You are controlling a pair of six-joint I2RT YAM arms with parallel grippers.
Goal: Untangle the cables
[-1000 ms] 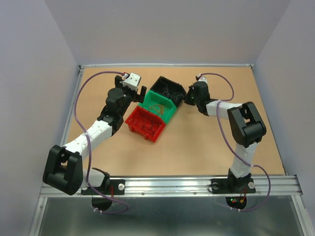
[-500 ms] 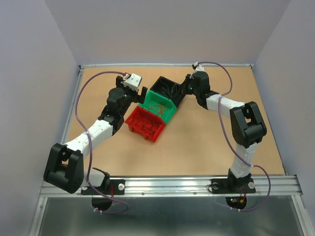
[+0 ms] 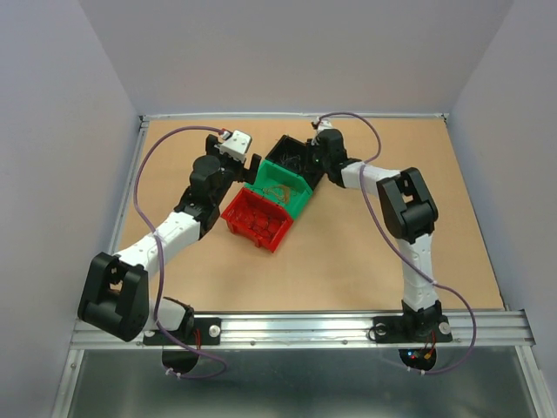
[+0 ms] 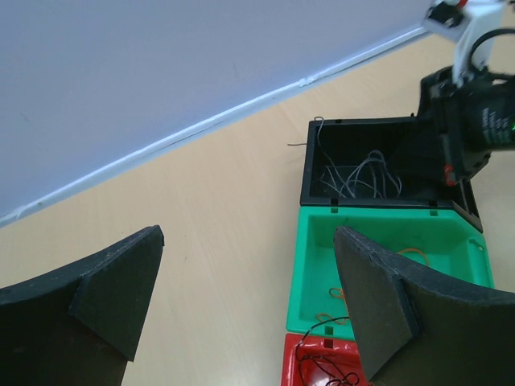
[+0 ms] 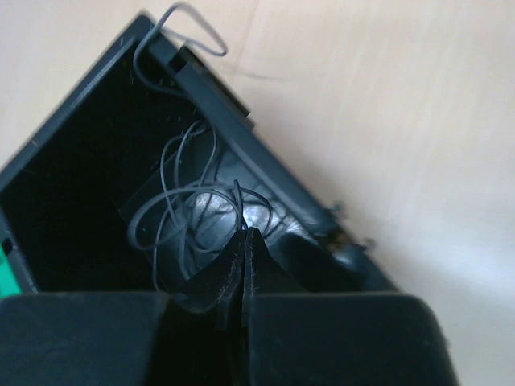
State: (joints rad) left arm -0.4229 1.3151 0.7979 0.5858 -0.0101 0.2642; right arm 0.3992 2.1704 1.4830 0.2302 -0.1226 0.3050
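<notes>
Leftward went the right arm since a second ago, from the bare desk (image 3: 348, 252) beside the bins to above the black bin (image 3: 291, 157); the left arm kept its place. The right pincer (image 5: 245, 239) was pressed together, its tips meeting in a thin seam directly over the tangle of grey cables (image 5: 185, 217) at the bottom of the black bin. A strand curved right past the tips, but whether any was caught between them could not be told. One grey loop (image 5: 181, 20) hung over the bin's corner rim onto the desk.

The left pincer (image 4: 248, 233) was spread wide and held nothing, hanging above the desk just beside the bins, apart from the cables. Past its fingers the black bin stood farthest, the green bin (image 4: 294, 273) touching it on the near side with a few thin orange strands (image 4: 331, 294) inside, and the red bin (image 3: 257, 218) next in the row, holding dark wire (image 4: 322, 371).
</notes>
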